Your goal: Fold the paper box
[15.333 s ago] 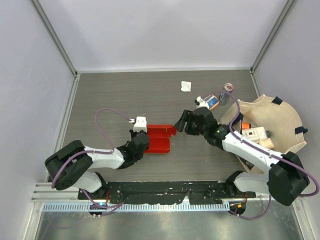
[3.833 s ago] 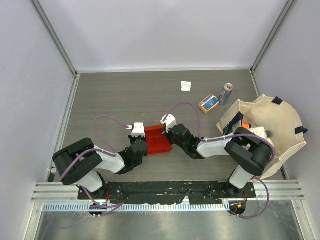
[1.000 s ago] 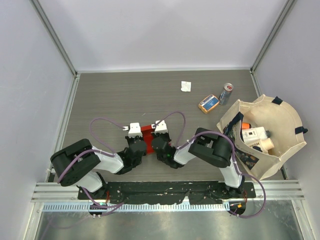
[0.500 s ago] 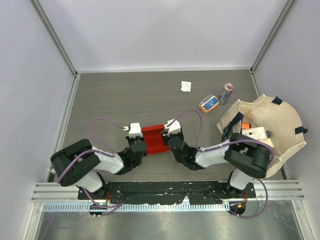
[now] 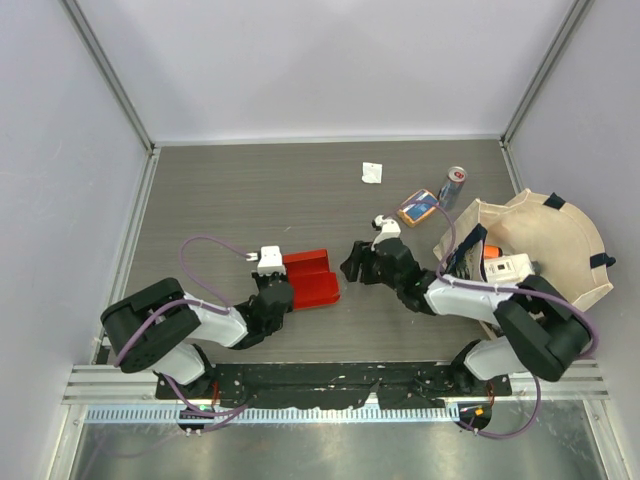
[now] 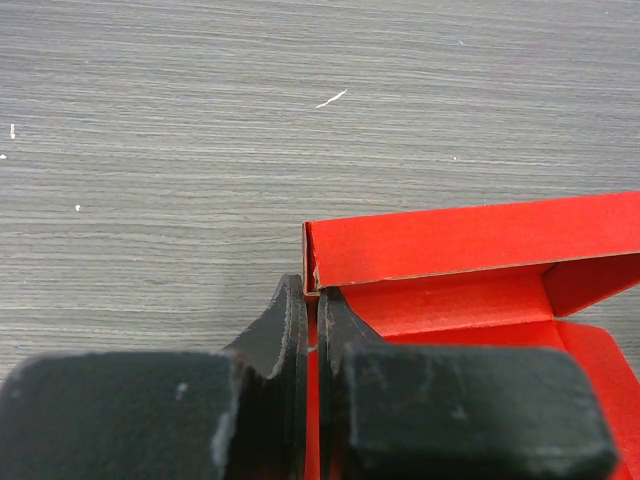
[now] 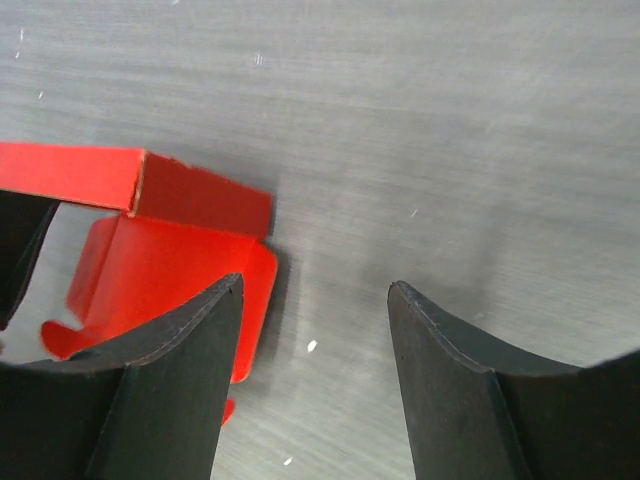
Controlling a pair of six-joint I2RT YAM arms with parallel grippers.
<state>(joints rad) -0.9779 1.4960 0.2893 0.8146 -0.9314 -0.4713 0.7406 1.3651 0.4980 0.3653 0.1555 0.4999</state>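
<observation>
While left fingers (image 6: 285, 335) pinch the paper box (image 5: 312, 282) edge, right fingers (image 7: 455, 385) spread wide, just clear of its flap

- Left arm (image 5: 205, 322), right arm (image 5: 470, 297): white link shells, black joints.
- Purple cable (image 5: 205, 243) looped at each wrist.
- Fingers (image 7: 455, 400): matte black, curved, lightly scuffed.

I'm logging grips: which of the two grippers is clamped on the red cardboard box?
The left gripper: its jaws are shut on a wall of the bright red thin cardboard box. The right gripper is open, holding nothing.
</observation>
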